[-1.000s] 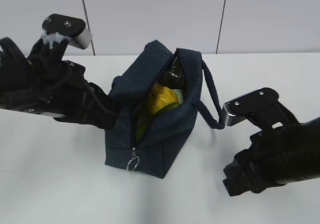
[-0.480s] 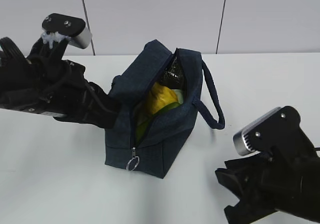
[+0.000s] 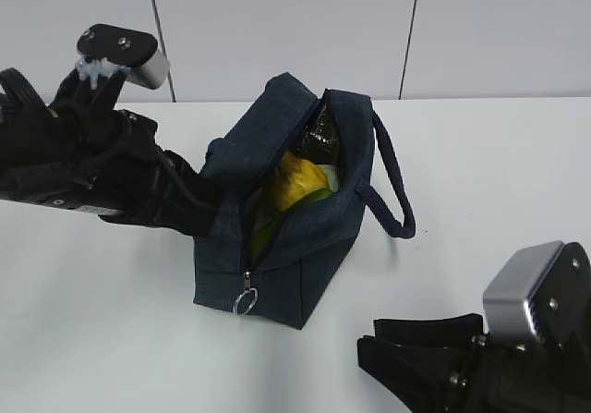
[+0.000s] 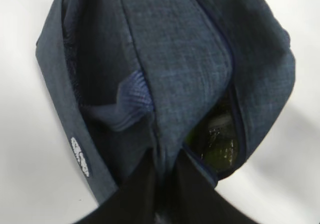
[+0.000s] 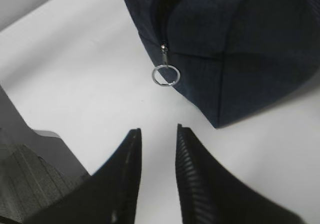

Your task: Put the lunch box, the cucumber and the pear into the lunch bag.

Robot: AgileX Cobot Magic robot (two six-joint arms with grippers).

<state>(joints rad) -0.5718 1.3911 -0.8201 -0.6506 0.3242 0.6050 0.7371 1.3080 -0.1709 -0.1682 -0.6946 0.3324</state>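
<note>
Lunch bag [image 3: 286, 219] — we find it upright on the white table [image 3: 111, 339], zipper open, pear [image 3: 294, 184] showing inside. Left gripper [image 4: 161, 184] pinched together on the bag's fabric. Right gripper [image 5: 156, 144] — fingers slightly apart, empty, near the zip ring [image 5: 165, 75].

The right arm is the only thing that moves; a second ago its gripper sat level with the bag's [image 3: 282, 210] loose handle [image 3: 392, 187], well up from the table's [image 3: 111, 321] near edge; now the right gripper [image 3: 369, 353] lies low by that near edge, close to the bottom right corner of the exterior view, its camera housing partly cut off there; its tips now point toward the near end of the bag, where the silver zip ring [image 5: 165, 75] hangs just ahead of them.
</note>
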